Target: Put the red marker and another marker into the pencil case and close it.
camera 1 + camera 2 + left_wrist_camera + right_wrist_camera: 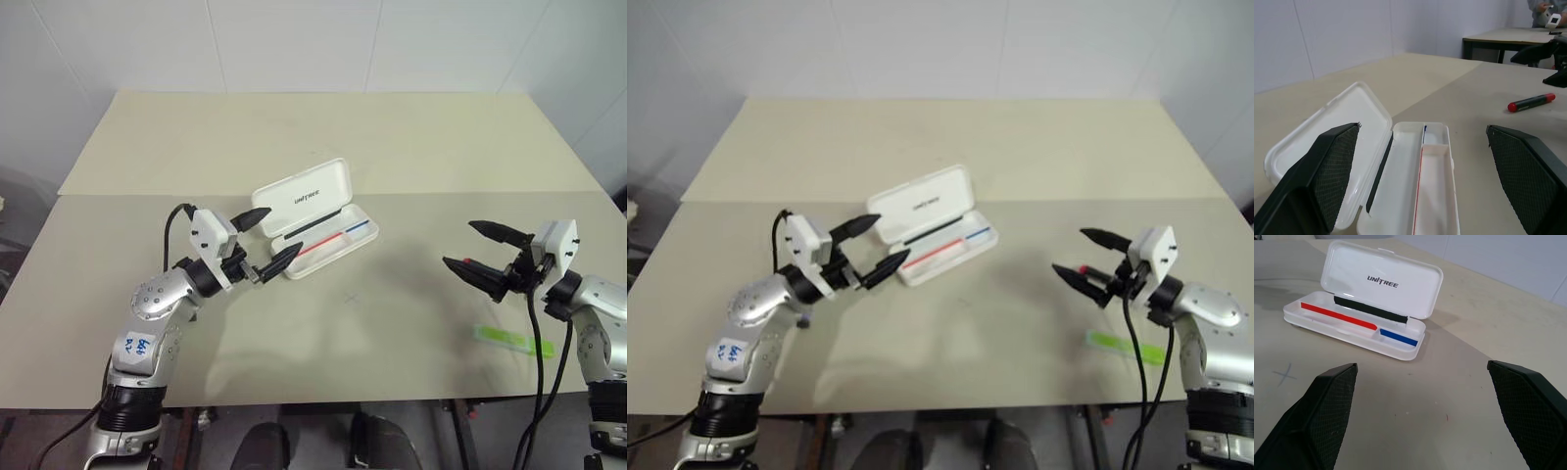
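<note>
**Case open, both markers out on the table**

The white hard-plastic pencil case (315,219) w/ rounded corners lay open mid-table, lid propped up, dark "UNITREE" lettering facing the robot. Thin red and blue strips ran along its tray's divider, a black strip along the hinge.

Left gripper (265,241) hovered just beside the case's near-left end, black fingers spread wide, nothing between them. Right gripper (480,252) hung well apart on the robot's right, also wide open and empty.

Head views showed just a red tip peeking by the right gripper's lower finger; the left wrist view gave the whole short red marker (1531,102) w/ black body, lying flat on the beige table (372,323), away from the case. That view also caught the tray from its end, divider incl., and a second table in the background.

The flat light-green highlighter (513,340) lay near the front edge, on the right, partly crossed by the right arm's black cable (535,338).

Right wrist view showed the lid lettering and a faint pen cross (1284,374) on the tabletop, short of the case.
</note>
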Available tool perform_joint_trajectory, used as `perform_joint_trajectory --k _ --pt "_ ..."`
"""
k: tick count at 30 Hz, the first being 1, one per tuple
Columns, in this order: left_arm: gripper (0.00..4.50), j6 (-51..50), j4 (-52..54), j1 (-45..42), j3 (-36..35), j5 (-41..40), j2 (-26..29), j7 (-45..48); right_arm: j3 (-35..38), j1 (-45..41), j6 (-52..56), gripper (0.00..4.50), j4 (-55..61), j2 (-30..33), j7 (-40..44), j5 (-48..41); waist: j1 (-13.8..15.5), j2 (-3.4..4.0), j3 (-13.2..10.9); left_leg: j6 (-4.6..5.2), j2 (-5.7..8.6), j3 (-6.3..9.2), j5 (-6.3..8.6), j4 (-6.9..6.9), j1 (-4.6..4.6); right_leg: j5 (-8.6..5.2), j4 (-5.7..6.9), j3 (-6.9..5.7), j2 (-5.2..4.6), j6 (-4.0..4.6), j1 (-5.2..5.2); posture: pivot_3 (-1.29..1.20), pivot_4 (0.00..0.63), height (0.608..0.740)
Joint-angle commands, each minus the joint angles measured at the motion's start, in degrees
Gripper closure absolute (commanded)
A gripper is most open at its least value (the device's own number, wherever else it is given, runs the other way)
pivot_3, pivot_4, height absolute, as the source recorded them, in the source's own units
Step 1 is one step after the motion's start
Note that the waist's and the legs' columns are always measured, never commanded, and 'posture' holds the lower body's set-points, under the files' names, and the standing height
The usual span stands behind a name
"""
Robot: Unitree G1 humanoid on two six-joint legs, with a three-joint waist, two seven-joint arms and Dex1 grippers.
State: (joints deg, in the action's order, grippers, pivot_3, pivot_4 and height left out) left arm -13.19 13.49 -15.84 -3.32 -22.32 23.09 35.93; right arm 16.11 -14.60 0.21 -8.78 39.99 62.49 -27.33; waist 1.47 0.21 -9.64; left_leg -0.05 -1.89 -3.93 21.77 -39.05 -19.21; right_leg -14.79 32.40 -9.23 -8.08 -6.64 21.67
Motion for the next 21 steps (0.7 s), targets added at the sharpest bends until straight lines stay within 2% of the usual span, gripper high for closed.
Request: perform_joint_trajectory --k 1,7,12,15,19,21 --pt "0.03 -0.51 2.67 1.74 -1.35 -1.25 0.69 0.16 1.1 -0.28 1.25 0.0 3.69 0.62 -0.79 -1.49 -0.03 0.0 0.0 0.0 0.0 0.0 0.0 0.0 0.0 0.0 0.0 0.0 0.0 0.0 0.0 0.0 0.15 0.74" --pt "0.03 -1.82 4.53 5.21 -0.99 -1.47 1.24 0.13 -0.14 1.8 4.64 0.0 8.36 0.08 -0.83 -2.49 0.18 -0.01 -0.01 0.0 -0.01 0.03 0.0 0.01 -0.02 0.0 -0.01 -0.02 0.0 0.0 0.0 0.0 0.15 0.74" --pt "0.03 -2.32 4.8 6.02 -0.57 -0.87 3.55 2.13 -1.59 -0.74 6.15 0.0 8.54 0.09 -0.56 -2.21 -0.12 -0.01 -0.01 0.0 0.01 0.01 0.0 -0.03 0.01 0.0 0.0 0.02 -0.02 0.0 -0.02 0.0 0.15 0.74" --pt "0.67 -2.06 4.52 5.83 -0.67 -2.07 3.99 3.94 -3.28 -2.73 5.46 0.0 7.26 -0.34 0.43 -1.46 -0.14 0.0 -0.01 0.0 -0.04 0.02 0.0 -0.02 0.02 -0.01 0.01 0.01 0.03 0.02 -0.01 0.0 0.15 0.74" --pt "2.01 -3.02 3.76 4.82 1.35 0.79 5.79 4.68 -4.58 -4.38 5.49 0.0 7.57 -1.32 0.15 -1.6 0.02 0.0 -0.01 -0.01 -0.04 0.03 0.0 -0.02 0.01 -0.01 0.02 -0.01 0.04 0.02 0.0 0.0 0.15 0.74" --pt "2.01 -3.67 3.73 4.02 2.25 1.24 5.99 4.78 -5.21 -4.55 5.77 0.0 8.11 -1.46 0.54 -1.65 0.18 0.0 -0.01 0.0 0.0 0.05 0.0 -0.01 -0.02 -0.01 0.02 -0.01 0.0 0.02 0.0 0.0 0.15 0.74"
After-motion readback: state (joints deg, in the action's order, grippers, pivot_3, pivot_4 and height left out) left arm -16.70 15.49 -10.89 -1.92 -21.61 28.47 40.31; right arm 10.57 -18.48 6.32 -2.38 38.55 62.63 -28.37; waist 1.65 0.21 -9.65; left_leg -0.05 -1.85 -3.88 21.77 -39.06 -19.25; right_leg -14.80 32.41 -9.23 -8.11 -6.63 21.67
